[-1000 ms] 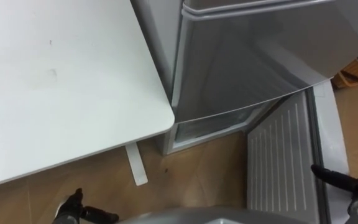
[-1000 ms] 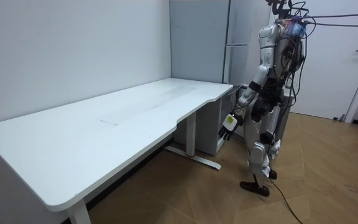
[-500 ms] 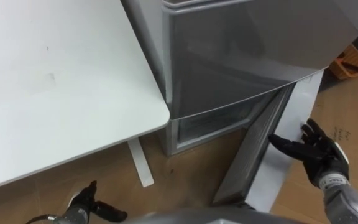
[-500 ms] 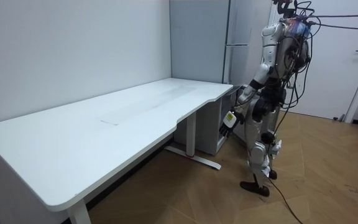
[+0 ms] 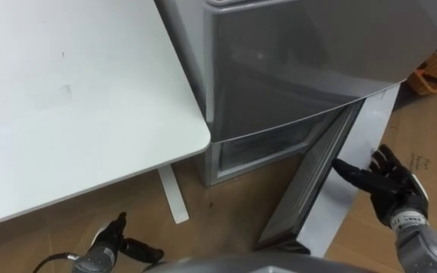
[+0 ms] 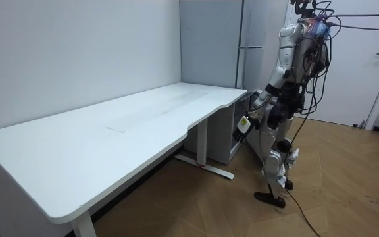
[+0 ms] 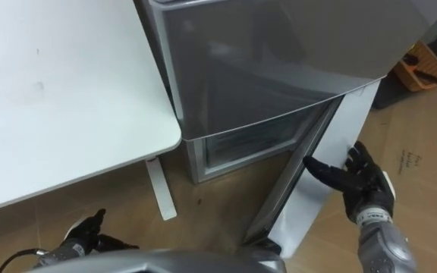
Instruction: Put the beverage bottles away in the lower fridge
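The grey fridge (image 5: 302, 68) stands right of the white table, its upper door closed. Its lower door (image 5: 309, 186) hangs about half open, ribbed inner side toward the compartment. The lower compartment (image 5: 260, 148) shows as a pale gap beneath the upper door, and I cannot make out what is inside. My right hand (image 5: 385, 182) is open, its straight fingers lying against the outer face of the lower door near its free edge. My left hand (image 5: 116, 243) hangs low over the floor by the table's foot, fingers relaxed, holding nothing. In the room view I stand upright at the fridge (image 6: 255, 39).
The white table (image 5: 67, 98) fills the left, its corner close to the fridge's side. Its white foot (image 5: 171, 193) lies on the wooden floor. An orange object (image 5: 431, 76) sits on the floor beyond the fridge's right side.
The lower door has swung from wide open to about half open. My right hand rose onto its outer face. The left hand shifted slightly right; the camera moved a little.
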Tool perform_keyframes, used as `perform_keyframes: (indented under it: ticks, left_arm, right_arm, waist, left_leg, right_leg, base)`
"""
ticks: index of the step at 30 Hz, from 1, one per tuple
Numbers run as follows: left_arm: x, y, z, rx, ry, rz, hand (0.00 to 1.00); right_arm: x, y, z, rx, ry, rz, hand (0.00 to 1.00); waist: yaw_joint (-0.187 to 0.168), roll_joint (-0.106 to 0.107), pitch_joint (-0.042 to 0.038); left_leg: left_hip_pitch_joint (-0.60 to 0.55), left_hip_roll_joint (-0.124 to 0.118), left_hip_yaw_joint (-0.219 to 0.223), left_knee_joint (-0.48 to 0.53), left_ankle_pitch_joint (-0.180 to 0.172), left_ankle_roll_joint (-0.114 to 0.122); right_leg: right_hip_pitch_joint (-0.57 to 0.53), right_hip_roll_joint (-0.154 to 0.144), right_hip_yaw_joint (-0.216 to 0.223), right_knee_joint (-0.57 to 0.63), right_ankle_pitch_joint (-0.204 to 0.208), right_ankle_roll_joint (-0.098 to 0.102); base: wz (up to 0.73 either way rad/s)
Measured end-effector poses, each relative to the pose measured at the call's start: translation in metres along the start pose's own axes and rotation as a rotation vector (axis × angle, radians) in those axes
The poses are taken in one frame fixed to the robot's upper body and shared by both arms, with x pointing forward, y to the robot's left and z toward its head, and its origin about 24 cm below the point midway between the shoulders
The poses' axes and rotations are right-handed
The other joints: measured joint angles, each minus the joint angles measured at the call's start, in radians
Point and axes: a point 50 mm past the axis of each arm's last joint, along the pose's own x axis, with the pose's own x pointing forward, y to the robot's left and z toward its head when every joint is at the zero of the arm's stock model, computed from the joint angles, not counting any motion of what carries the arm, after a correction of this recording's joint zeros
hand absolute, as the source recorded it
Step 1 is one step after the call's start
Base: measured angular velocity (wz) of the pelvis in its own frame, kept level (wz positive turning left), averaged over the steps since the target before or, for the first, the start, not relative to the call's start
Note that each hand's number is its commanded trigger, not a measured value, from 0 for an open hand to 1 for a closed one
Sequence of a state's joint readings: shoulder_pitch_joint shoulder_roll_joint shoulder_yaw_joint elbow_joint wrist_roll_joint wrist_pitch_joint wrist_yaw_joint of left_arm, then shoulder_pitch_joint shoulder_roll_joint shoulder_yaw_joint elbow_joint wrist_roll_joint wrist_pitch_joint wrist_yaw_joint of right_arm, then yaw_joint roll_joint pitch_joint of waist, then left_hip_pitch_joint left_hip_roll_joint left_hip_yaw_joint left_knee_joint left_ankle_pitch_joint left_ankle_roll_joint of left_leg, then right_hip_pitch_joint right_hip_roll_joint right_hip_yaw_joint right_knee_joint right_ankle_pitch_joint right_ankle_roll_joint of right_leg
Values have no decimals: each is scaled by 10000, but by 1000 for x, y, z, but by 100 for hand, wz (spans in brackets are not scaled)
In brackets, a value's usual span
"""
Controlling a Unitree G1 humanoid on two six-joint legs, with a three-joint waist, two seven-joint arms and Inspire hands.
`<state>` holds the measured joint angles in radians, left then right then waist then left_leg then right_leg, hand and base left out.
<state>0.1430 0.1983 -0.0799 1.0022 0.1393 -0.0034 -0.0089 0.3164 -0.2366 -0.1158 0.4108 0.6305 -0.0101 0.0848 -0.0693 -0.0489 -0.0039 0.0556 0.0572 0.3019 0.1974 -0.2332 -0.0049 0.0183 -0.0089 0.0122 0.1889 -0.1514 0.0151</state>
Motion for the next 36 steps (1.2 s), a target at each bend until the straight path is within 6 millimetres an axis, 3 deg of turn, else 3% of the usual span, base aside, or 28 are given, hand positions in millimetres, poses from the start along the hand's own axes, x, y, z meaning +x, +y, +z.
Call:
perform_keyframes:
  ticks: [12,16,20,24,27,30,36]
  left_arm:
    - [-1,1,-1,-214,-217,-39,0]
    - [1,5,7,155,-459,-161,0]
    - [5,4,19,427,-704,-322,0]
    - [7,-4,30,770,-914,-658,0]
    - [7,-10,29,866,-897,-890,0]
    - [6,-13,31,827,-1076,-1024,0]
    - [6,-13,31,836,-1136,-965,0]
  right_arm:
    - [0,1,-1,176,-51,-131,0]
    - [2,8,3,485,-530,70,0]
    - [12,26,14,1357,-1044,782,0]
    - [29,59,21,1250,-1136,2360,0]
    - [29,81,11,1099,-544,3833,0]
    - [21,106,-5,1146,183,5143,0]
    - [14,114,-20,1116,889,5798,0]
  waist:
    - [115,52,56]
    - [277,116,34]
    - [282,307,55]
    - [220,572,137]
    - [194,727,96]
    - [214,743,83]
    - [223,528,88]
  left_leg:
    - [-95,5,11,24,0,6]
    - [-896,14,8,292,60,103]
    - [-1521,3,76,409,198,219]
    - [-1694,-18,107,362,319,262]
    - [-1683,-38,-50,286,396,228]
    - [-1675,-128,-234,140,567,230]
    - [-1486,-247,-450,1,651,254]
  right_leg:
    - [-69,0,-27,-3,43,8]
    - [-865,-35,-32,174,180,23]
    - [-1501,-66,34,215,388,55]
    - [-1675,-76,62,199,546,66]
    - [-1606,-72,-40,145,537,53]
    - [-1611,-131,-172,140,461,39]
    - [-1384,-227,-395,26,424,76]
  base:
    - [0]
    - [0]
    - [-5]
    - [0]
    - [14]
    - [20]
    - [11]
